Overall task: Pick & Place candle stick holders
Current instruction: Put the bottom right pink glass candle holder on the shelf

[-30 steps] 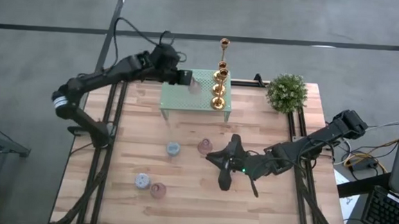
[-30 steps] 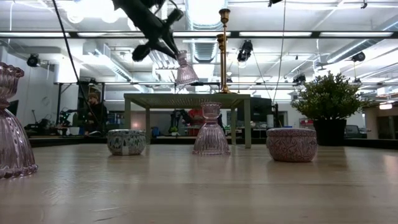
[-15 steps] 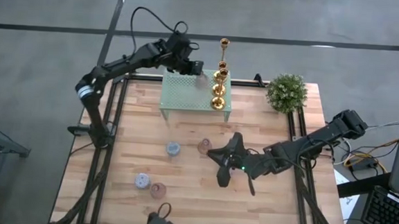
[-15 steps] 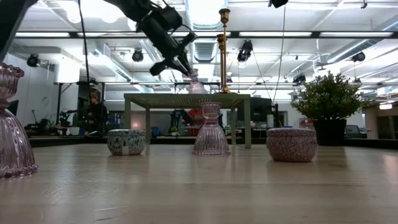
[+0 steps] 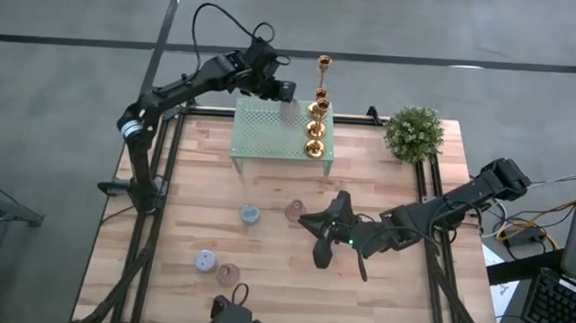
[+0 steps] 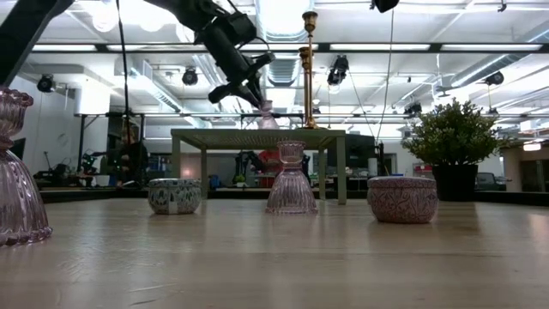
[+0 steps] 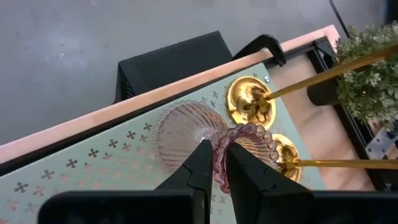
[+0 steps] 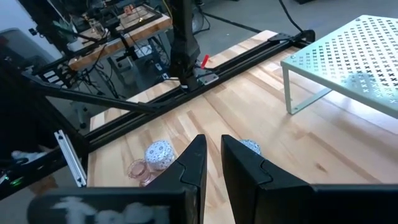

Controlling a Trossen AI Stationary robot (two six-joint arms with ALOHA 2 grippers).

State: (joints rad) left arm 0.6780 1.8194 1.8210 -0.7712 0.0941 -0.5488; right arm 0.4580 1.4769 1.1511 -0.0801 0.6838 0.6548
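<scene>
Because the ribbed pink glass candle holder (image 7: 205, 134) looks brittle and slick, the left tool (image 7: 214, 163) clamps its scalloped rim, apparently resting on the pale green mesh rack (image 7: 93, 163).

Ribbed pink glass holder (image 7: 205, 134), shiny gold candlesticks (image 7: 249, 102), apparently matt perforated metal rack (image 7: 93, 168).

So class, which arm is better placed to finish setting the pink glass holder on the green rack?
The left. Its pincer grips the pink glass holder over the green rack, beside the gold candlesticks. The right pincer sits high over the table, away from it.
</scene>
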